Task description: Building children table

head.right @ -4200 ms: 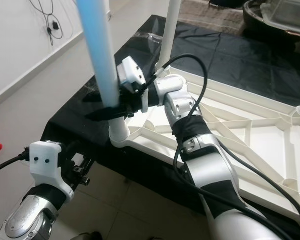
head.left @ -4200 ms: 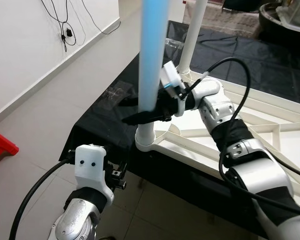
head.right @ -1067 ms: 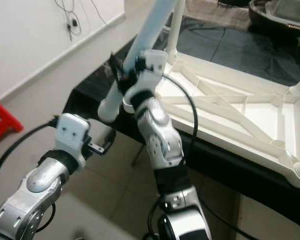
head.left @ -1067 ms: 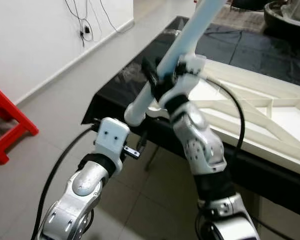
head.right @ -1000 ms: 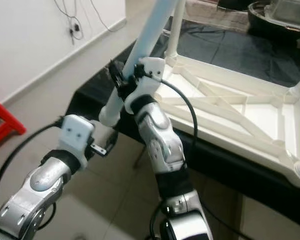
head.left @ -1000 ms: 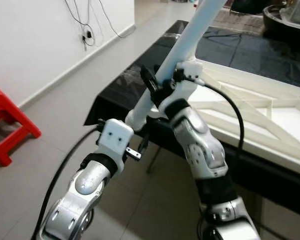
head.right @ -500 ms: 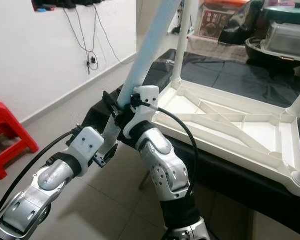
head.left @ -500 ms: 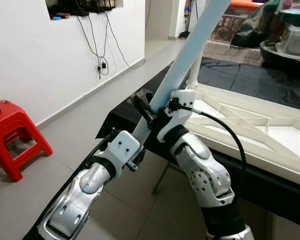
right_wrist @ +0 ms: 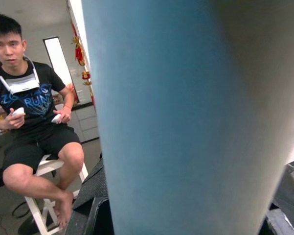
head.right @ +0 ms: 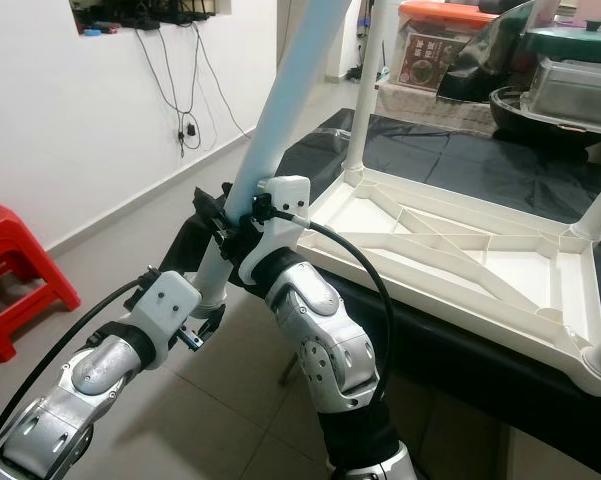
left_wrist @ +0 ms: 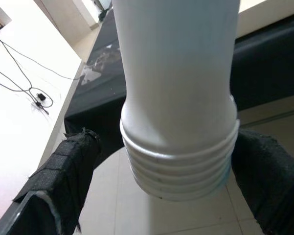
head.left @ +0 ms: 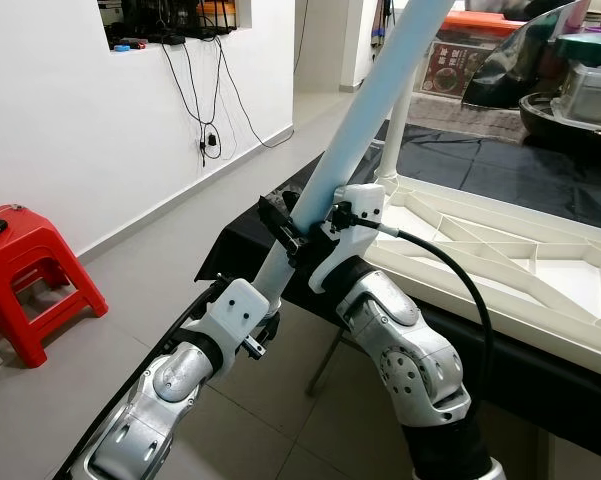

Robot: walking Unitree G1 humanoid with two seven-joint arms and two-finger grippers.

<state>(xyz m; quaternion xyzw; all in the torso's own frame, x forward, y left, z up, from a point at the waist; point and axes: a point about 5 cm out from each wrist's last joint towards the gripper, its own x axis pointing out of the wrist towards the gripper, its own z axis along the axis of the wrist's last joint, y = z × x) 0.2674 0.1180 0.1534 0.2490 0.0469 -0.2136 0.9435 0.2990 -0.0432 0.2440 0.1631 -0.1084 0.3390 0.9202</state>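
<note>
A long light-blue table leg (head.left: 365, 120) slants from the top of the head views down to its white threaded end (left_wrist: 178, 156), out past the table's edge. My right gripper (head.left: 298, 230) is shut on the leg low on its shaft. The left gripper (head.left: 263, 322) is at the threaded end, open, with one black finger (left_wrist: 63, 186) on each side of it. The white child's table (head.left: 500, 250) lies upside down on a black-covered table (head.left: 250, 215). One white leg (head.left: 395, 120) stands upright at its far corner.
A red plastic stool (head.left: 30, 265) stands on the grey floor at the left, by a white wall with hanging cables (head.left: 205, 100). Pots and boxes (head.right: 570, 70) crowd the back right. A person (right_wrist: 34, 112) sits on a white stool holding two controllers.
Four seconds ago the leg stood upright at the table's near corner socket. It now tilts out over the floor, its threaded end has come between the left gripper's fingers, and the camera has risen.
</note>
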